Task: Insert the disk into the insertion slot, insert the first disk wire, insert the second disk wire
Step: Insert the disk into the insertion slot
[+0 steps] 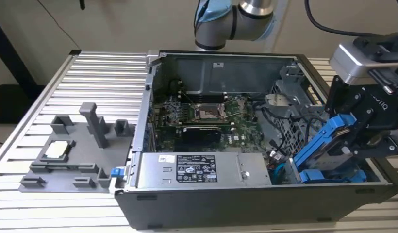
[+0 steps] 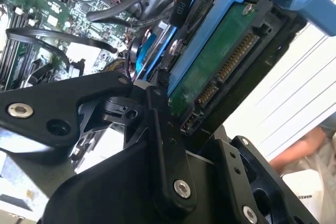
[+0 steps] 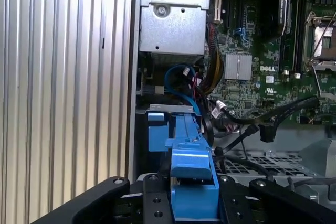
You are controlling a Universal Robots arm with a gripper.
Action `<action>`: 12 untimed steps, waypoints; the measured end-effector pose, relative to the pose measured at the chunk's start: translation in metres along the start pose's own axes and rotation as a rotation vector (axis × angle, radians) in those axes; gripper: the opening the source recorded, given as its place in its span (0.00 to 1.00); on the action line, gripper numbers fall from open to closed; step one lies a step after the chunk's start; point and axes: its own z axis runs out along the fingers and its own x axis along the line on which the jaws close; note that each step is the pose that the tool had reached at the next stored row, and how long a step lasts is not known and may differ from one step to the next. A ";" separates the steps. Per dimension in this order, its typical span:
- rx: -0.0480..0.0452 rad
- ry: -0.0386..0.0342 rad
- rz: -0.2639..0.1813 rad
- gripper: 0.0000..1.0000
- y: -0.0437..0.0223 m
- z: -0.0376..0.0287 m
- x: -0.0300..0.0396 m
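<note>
Black hand [image 1: 356,138] clamps the tilted, rectangular disk [image 1: 319,146] framed in blue plastic

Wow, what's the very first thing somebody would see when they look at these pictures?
The bright blue frame around the disk jumps out first: it hangs tilted at the exterior view's right end of the open computer case, and in the first wrist view the black gripper clamps it from both sides. Next comes the green circuit board, lying in the middle of the case.
</note>
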 end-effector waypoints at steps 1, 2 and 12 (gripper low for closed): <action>-0.0003 -0.0001 0.000 0.33 0.0000 0.0018 0.0001; -0.0006 0.0000 0.000 0.33 -0.0001 0.0037 0.0002; -0.0049 0.0000 0.000 0.33 -0.0004 0.0156 0.0009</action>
